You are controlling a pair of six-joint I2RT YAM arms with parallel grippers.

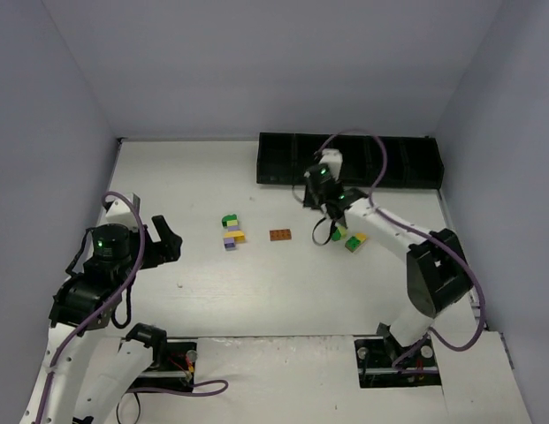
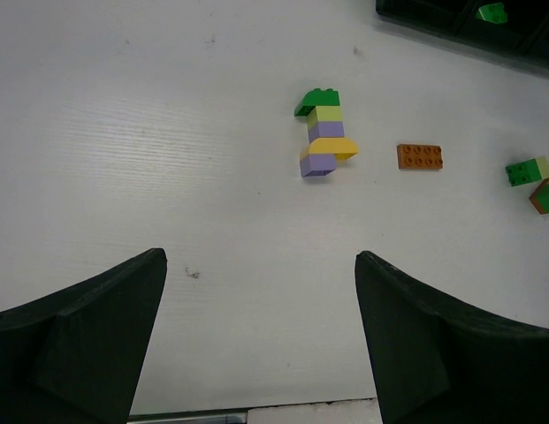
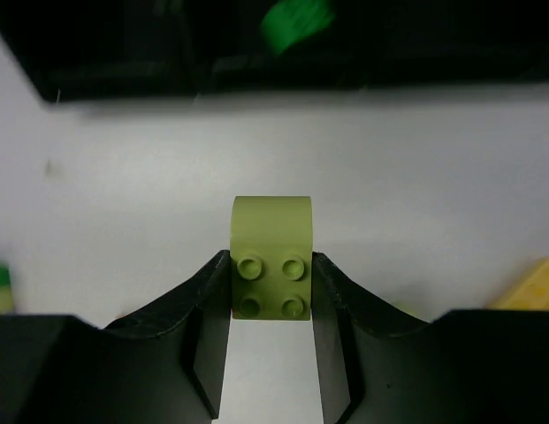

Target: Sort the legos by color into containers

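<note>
My right gripper is shut on a lime green lego, studs facing the camera, well above the white table. In the top view this gripper hangs in front of the black containers. A dark green lego lies in one compartment. A stack of green, lime, lavender and yellow legos lies mid-table, with an orange-brown lego to its right. A green and yellow cluster sits next to the right gripper. My left gripper is open and holds nothing, well left of the stack.
The black tray runs along the far edge of the white table, against the back wall. Grey walls close in both sides. A yellow brick lies close to the right of the right fingers.
</note>
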